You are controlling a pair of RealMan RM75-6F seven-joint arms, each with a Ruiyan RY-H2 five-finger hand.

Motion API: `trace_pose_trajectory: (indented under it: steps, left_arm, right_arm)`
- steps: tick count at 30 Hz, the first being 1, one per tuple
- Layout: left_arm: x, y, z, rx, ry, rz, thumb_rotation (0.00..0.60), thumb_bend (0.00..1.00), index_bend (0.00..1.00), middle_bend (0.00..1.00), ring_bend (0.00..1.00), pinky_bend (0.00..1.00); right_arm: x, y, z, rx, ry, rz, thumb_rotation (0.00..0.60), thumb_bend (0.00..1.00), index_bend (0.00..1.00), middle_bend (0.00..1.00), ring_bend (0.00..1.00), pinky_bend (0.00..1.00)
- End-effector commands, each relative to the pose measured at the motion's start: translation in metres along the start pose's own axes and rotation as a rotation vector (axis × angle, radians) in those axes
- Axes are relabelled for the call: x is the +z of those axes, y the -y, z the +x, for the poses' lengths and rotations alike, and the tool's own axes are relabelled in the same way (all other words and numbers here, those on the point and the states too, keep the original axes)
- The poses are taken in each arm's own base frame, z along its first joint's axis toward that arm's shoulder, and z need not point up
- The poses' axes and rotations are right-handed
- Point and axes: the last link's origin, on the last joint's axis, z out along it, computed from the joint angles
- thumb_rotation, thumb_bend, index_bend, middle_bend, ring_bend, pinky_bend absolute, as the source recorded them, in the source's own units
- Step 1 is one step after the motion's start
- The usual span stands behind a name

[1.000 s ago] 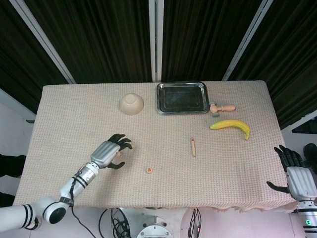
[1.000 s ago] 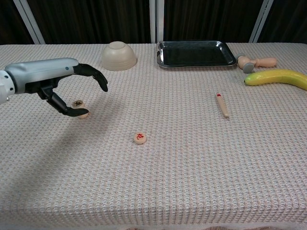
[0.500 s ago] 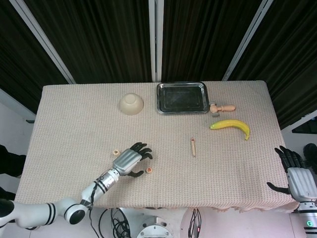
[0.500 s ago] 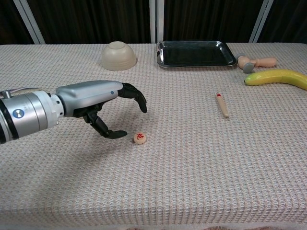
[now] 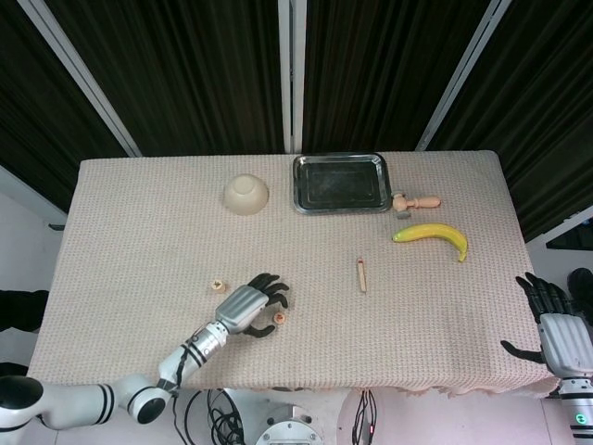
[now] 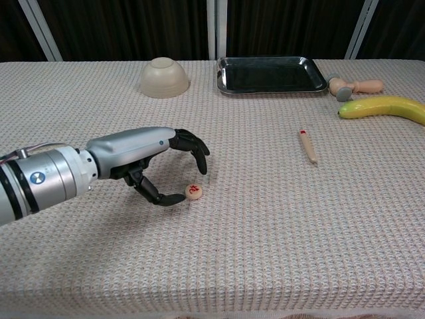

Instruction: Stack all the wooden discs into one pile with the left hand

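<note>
Left robot hand (image 6: pixel 163 166) hovers low, fingers curled apart; right robot hand (image 5: pixel 554 326) spread.

Light fell bright and even from overhead on the counter (image 5: pixel 139 222), while the curtains (image 5: pixel 204 74) behind stayed nearly black. The left hand (image 6: pixel 143 156) cast a soft shadow beneath it. The tray (image 6: pixel 229 85) showed mild glare. Both views were sharp.

A robot test lab is showing here — a rectangular bench under a beige woven cloth (image 5: pixel 139 213) is standing before black pleated curtains (image 5: pixel 195 65) and white metal frame bars (image 5: pixel 286 74), with loose cables (image 5: pixel 218 408) hanging below its front edge — staged props, not a lived-in room.
</note>
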Motion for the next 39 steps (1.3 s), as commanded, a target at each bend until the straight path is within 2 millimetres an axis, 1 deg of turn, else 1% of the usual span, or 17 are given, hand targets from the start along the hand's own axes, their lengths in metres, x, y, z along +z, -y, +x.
trace_pose_trajectory:
  steps: [1,8,15,32,39]
  left_arm:
    - [0.001,0.001,-0.003,-0.005,0.002,0.000,0.600,0.30,0.36,0.13,0.00,0.00]
    - [0.004,0.003,-0.010,0.003,0.008,-0.002,0.600,0.30,0.37,0.13,0.00,0.00]
    - [0.004,0.003,-0.011,-0.011,-0.002,-0.007,0.600,0.30,0.41,0.13,0.00,0.00]
    - [0.006,0.008,-0.015,0.012,-0.002,0.001,0.600,0.30,0.42,0.13,0.00,0.00]
    - [0.006,0.007,-0.014,0.007,-0.005,-0.001,0.600,0.30,0.46,0.13,0.00,0.00]
  right_arm:
    - [0.000,0.000,-0.001,0.000,0.002,-0.002,0.600,0.00,0.00,0.00,0.00,0.00]
    - [0.000,-0.002,-0.001,0.000,0.003,-0.005,0.600,0.00,0.00,0.00,0.00,0.00]
    - [0.000,-0.002,-0.001,0.000,0.003,-0.004,0.600,0.00,0.00,0.00,0.00,0.00]
    - [-0.002,-0.004,-0.001,0.001,0.005,-0.011,0.600,0.00,0.00,0.00,0.00,0.00]
    - [-0.001,-0.003,-0.001,0.000,0.006,-0.009,0.600,0.00,0.00,0.00,0.00,0.00]
